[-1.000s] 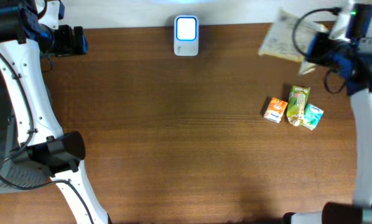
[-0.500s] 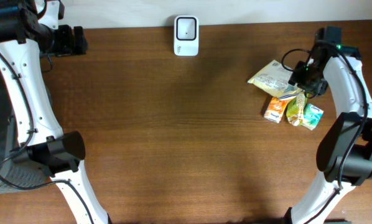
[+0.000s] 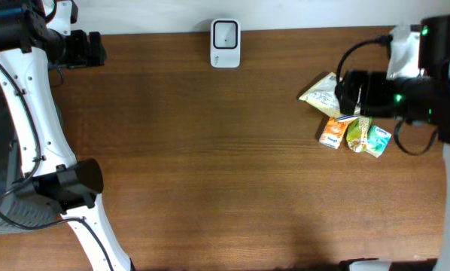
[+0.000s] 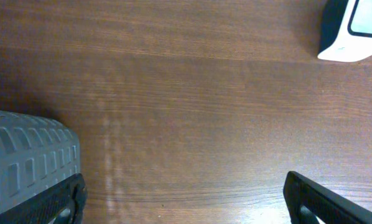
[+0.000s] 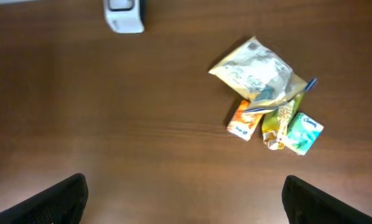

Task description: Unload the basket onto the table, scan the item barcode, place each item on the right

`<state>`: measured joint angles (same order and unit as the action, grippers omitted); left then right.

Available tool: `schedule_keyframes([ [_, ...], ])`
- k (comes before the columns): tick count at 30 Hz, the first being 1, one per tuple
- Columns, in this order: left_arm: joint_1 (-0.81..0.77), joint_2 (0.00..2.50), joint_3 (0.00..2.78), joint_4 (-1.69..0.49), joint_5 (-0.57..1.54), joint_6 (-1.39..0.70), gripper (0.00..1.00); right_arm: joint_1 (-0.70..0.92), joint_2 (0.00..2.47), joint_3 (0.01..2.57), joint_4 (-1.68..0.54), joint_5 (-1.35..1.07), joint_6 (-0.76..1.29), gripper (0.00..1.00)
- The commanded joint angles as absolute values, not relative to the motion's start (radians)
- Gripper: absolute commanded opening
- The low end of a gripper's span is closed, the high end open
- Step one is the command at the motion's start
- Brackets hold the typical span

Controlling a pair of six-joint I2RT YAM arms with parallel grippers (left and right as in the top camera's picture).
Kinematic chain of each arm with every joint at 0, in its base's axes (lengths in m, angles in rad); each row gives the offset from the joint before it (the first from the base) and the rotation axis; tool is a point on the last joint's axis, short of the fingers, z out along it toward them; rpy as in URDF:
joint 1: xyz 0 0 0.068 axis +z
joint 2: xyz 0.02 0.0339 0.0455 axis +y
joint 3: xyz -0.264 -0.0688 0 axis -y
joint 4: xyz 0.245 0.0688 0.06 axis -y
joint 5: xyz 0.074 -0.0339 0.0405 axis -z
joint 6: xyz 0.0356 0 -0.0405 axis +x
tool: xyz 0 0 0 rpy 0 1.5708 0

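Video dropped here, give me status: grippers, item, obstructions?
Status: left gripper open, empty. Then right gripper open, empty, above the pale pouch. It lies on the table, overlapping small packs. Nothing between it and barcode scanner.

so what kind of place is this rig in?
Probably a mock checkout bench: a scanner at the far edge of a wood table, and a small pile of packs to scan.

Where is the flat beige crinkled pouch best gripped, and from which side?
Probably the beige pouch's free edge facing the white scanner, approached from that side: it lies flat, and its other end crowds the orange carton and green packet.
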<state>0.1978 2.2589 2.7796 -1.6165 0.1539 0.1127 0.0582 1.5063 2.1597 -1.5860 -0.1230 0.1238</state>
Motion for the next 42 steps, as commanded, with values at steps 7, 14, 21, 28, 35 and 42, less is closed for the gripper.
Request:
schedule_keyframes([
  [7, 0.200, 2.253, 2.787, -1.618, 0.161, 0.122, 0.99, 0.077, 1.485, 2.159, -1.622, -0.090, 0.111, 0.99],
  [14, 0.200, 2.253, 2.787, -1.618, 0.161, 0.122, 0.99, 0.097, 1.295, 1.888, -1.226, 0.025, 0.100, 0.99],
  [21, 0.200, 2.253, 2.787, -1.618, 0.161, 0.122, 0.99, 0.046, 0.829, 1.192, -0.743, 0.000, 0.082, 0.99],
  [28, 0.200, 2.253, 2.787, -1.618, 0.161, 0.122, 0.99, 0.004, 0.356, 0.436, -0.179, -0.036, 0.082, 0.99],
  [35, 0.200, 2.253, 2.787, -1.618, 0.161, 0.122, 0.99, 0.006, 0.071, 0.047, 0.027, -0.056, 0.082, 0.99],
  [42, 0.200, 2.253, 2.787, -1.618, 0.161, 0.122, 0.99, 0.014, 0.003, 0.006, -0.073, -0.053, 0.082, 0.99],
])
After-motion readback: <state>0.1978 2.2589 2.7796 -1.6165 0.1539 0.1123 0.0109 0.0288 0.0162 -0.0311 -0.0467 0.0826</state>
